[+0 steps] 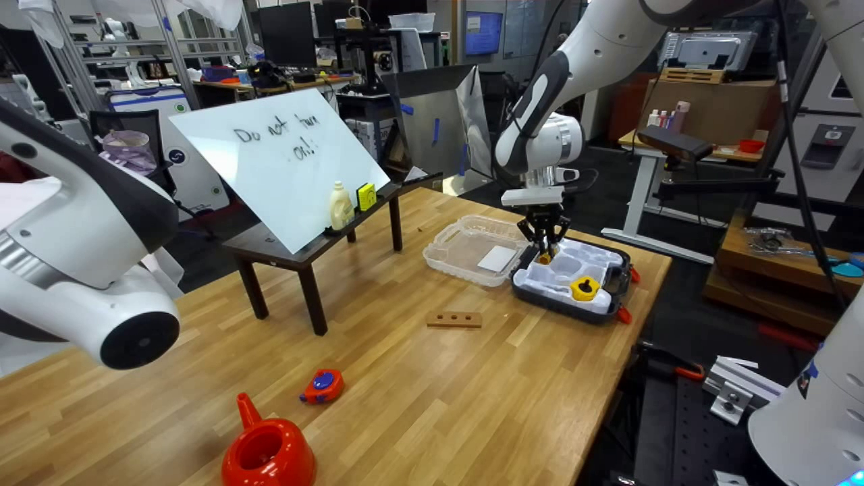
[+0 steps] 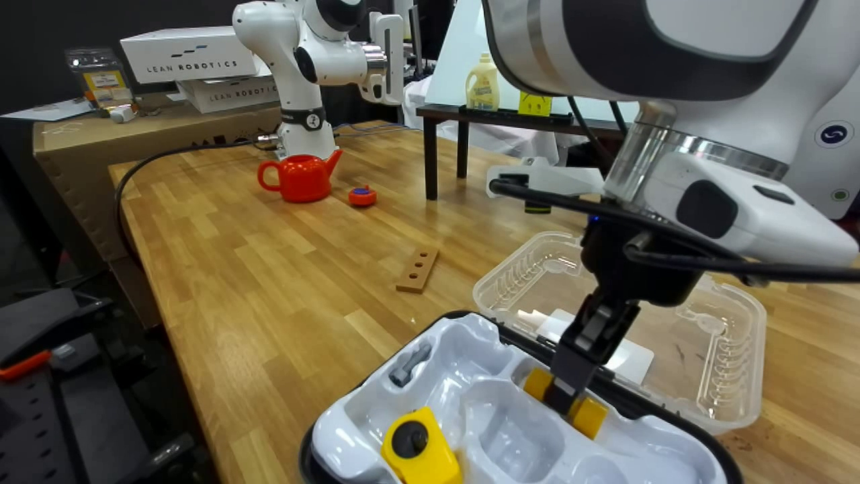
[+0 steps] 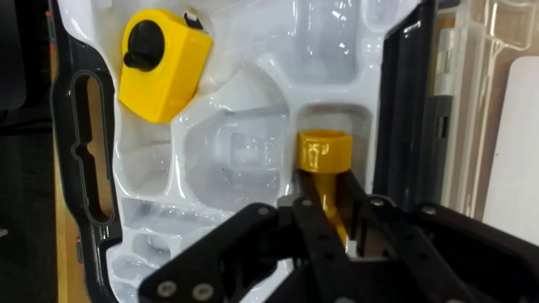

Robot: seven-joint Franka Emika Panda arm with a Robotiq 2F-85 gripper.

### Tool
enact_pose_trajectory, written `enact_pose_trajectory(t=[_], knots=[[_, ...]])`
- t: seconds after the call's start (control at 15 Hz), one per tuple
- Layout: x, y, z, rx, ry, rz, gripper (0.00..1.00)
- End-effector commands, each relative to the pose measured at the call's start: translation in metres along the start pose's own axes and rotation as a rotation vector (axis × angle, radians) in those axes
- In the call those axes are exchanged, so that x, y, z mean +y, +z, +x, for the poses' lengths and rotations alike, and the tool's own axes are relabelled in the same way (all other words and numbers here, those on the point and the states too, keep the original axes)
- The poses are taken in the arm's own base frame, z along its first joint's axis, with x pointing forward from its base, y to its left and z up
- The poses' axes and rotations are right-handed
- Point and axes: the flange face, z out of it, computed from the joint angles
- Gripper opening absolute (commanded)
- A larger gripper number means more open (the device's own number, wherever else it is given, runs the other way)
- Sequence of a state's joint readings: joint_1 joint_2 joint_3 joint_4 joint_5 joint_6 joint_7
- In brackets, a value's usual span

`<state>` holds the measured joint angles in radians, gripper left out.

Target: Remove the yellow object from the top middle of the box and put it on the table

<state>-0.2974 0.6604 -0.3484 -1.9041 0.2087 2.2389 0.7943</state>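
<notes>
Spanning the scene in an exterior view, a wood-grain table [image 1: 405, 378] stands beneath a white robot arm [image 1: 607, 57] reaching in from the right, while a second arm [image 1: 71, 223] occupies the near left. At far left, a hand-lettered whiteboard [image 1: 270, 155] rests tilted on a black side table [image 1: 253, 240]. At far right lies the box [image 3: 400, 126], its white molded insert [image 3: 236, 168] facing up, with a clear container [image 1: 466, 241] just beside it on the left. A red teapot [image 1: 293, 452] sits at near left. The gripper [image 3: 326, 183] points down into the box, its two fingers clamped on a slim yellow stem. A black-knobbed yellow piece [image 3: 181, 67] sits in another part of the insert, and a three-holed brown wooden piece [image 1: 445, 324] lies left of the box. Smallest of all, the yellow object [image 3: 324, 155] lies in a compartment along the box's edge nearest the clear container, held by its stem, with a wider end showing on each side of the fingers.
</notes>
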Motion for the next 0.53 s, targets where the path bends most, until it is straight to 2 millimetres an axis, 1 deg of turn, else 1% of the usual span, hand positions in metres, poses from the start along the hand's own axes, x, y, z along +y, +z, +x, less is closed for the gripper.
enact_pose_trajectory(t=[0.0,0.27,0.47], knots=[[0.0,-0.009,-0.001,0.0,-0.002,-0.005,0.04],[0.0,-0.026,-0.003,0.012,-0.009,0.03,0.04],[0.005,-0.042,-0.011,0.024,-0.037,0.057,0.04]])
